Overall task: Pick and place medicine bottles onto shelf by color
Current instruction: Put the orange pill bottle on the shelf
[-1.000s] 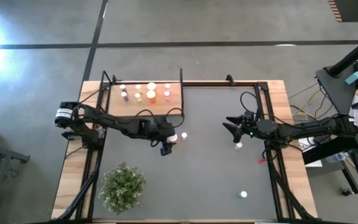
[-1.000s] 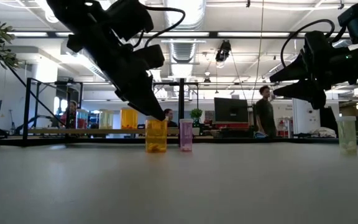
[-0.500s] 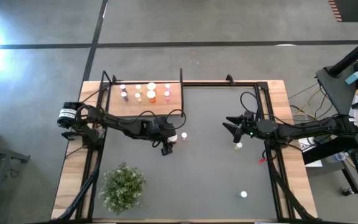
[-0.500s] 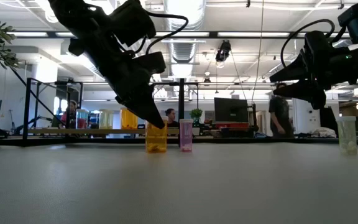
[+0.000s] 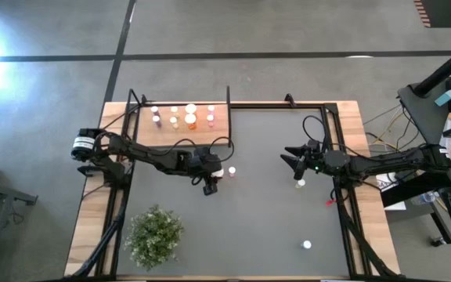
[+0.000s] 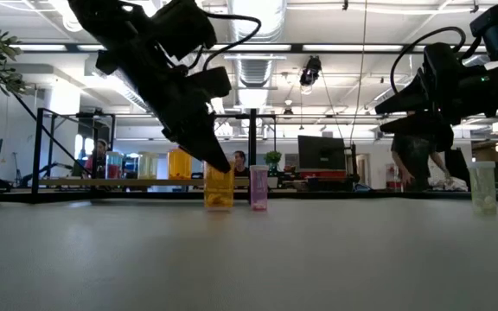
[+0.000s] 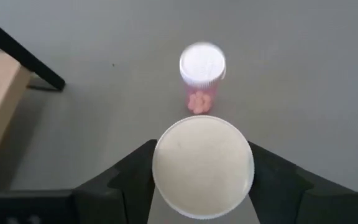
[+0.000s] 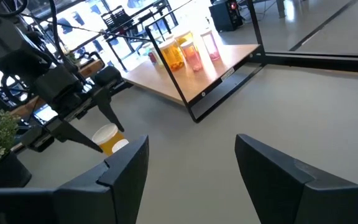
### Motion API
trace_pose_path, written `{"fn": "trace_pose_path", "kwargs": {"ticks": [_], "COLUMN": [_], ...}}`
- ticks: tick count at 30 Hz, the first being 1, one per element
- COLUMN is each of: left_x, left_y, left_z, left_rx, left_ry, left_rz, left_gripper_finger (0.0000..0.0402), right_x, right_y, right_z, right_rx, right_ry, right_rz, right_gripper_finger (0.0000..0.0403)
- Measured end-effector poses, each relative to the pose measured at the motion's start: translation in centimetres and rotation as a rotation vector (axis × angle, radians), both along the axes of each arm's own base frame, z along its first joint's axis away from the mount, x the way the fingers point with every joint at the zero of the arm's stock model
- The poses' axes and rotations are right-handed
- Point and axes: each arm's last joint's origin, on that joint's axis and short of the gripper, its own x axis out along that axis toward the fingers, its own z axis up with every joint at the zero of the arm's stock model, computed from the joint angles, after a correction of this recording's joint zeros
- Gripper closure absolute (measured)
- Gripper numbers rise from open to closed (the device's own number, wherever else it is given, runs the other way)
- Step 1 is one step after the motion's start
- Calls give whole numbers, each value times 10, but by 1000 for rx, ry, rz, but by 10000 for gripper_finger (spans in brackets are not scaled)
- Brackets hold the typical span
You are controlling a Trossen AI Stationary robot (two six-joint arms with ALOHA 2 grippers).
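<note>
My left gripper is shut on an orange, white-capped bottle at the table's middle, just in front of the shelf. A small pink bottle stands on the table right beside it, on its right, and shows beyond the cap in the left wrist view. My right gripper is open and empty above the table's right half. A whitish bottle stands just near of it. Several bottles stand on the shelf's board. My left gripper has the orange bottle's white cap between its two fingers, one on each side. The fingers slant down at it from the table's left. The bottle is upright; whether its base touches the table, I cannot tell.
A green bushy plant stands at the table's near left. Another white-capped bottle stands at the near right. Black rods rise at the shelf's edges. Bare dark tabletop lies between the arms.
My left gripper has shifted slightly at the orange bottle, which stays upright in about the same place. A person beyond the table has walked toward the right.
</note>
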Motion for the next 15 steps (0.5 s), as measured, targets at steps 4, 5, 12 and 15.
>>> {"fn": "trace_pose_path", "kwargs": {"ticks": [4, 5, 12, 15], "left_x": [-6, -7, -32, -38], "left_y": [7, 10, 34, 38], "left_z": [15, 18, 44, 55], "left_rx": [5, 13, 87, 48], "left_ry": [-11, -8, 30, -19], "left_rz": [27, 41, 193, 204], "left_gripper_finger": [180, 179, 193, 196], "right_x": [0, 0, 0, 0], "right_y": [0, 0, 0, 0], "right_z": [0, 0, 0, 0], "right_rx": [0, 0, 0, 0], "right_ry": [0, 0, 1, 1], "right_rz": [0, 0, 0, 0], "right_gripper_finger": [174, 174, 174, 174]}}
